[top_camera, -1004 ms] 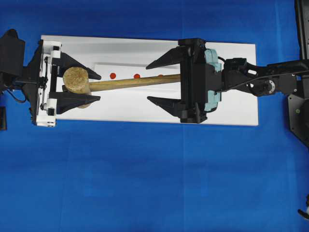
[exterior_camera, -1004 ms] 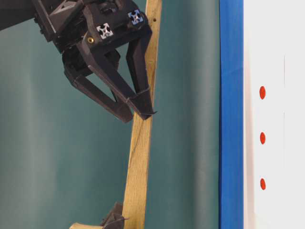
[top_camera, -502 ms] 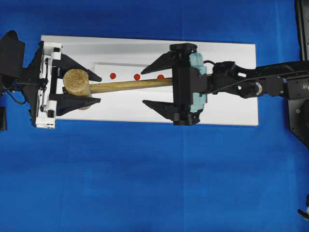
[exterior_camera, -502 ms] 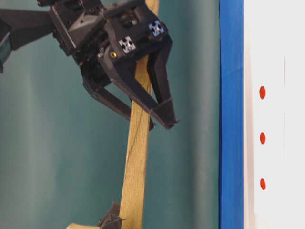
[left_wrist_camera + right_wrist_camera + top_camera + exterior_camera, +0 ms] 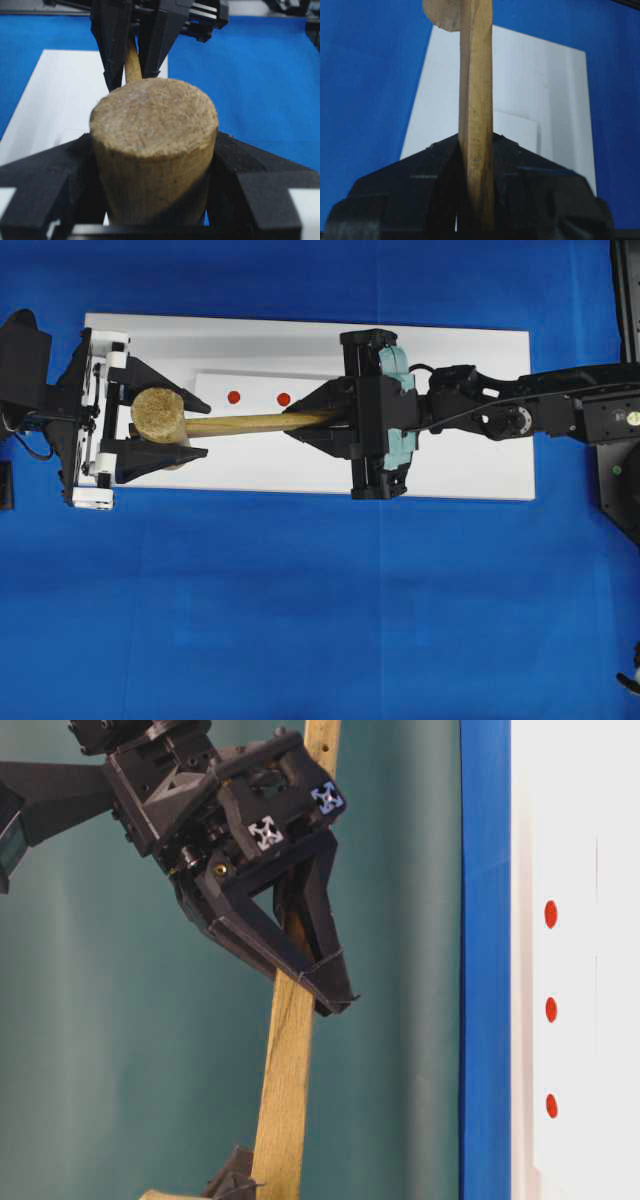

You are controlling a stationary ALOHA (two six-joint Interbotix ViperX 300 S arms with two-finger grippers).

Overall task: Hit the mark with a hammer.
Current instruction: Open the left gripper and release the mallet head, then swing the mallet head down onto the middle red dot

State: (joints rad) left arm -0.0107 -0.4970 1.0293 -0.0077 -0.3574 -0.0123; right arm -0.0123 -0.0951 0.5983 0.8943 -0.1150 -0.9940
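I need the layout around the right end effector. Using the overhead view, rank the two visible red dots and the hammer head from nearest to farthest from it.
From the right end effector, shut on the hammer handle:
1. Right-hand red dot, just above the handle, beside the fingertips.
2. Left-hand red dot, further left on the white strip.
3. Hammer head, far left, between the left end effector's fingers.

Your left hand (image 5: 165, 428) grips the hammer (image 5: 160, 412) by its head; your right hand (image 5: 300, 423) is clamped on the handle. Two red dots (image 5: 233, 397) show on the white board (image 5: 470, 370), over the blue tabletop (image 5: 320, 620).
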